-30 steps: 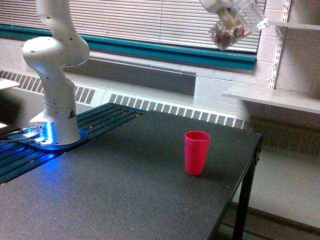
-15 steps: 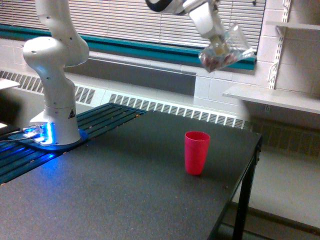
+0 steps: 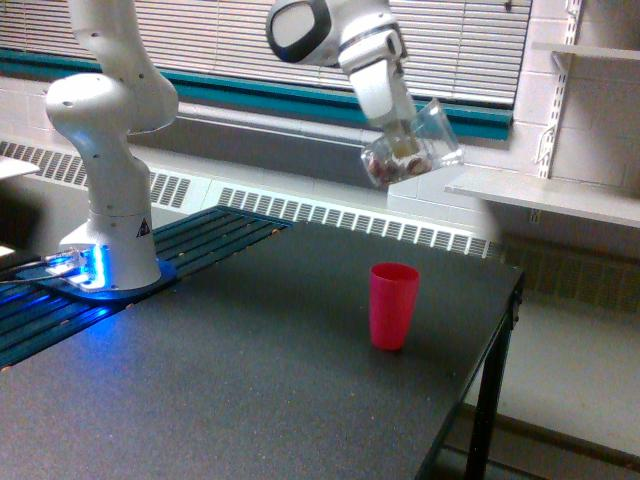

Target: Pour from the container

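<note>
You will find no legible text. Only one sign shows: a small yellow triangular warning label on the arm's white base; its symbol is too small to read.

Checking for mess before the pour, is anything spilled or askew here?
Nothing spilled on the table. The clear container hangs tilted in the gripper, above the upright pink cup; its pieces remain inside.

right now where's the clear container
In the exterior view the clear container hangs tilted in the claw, high above the pink cup on the black table.
</note>
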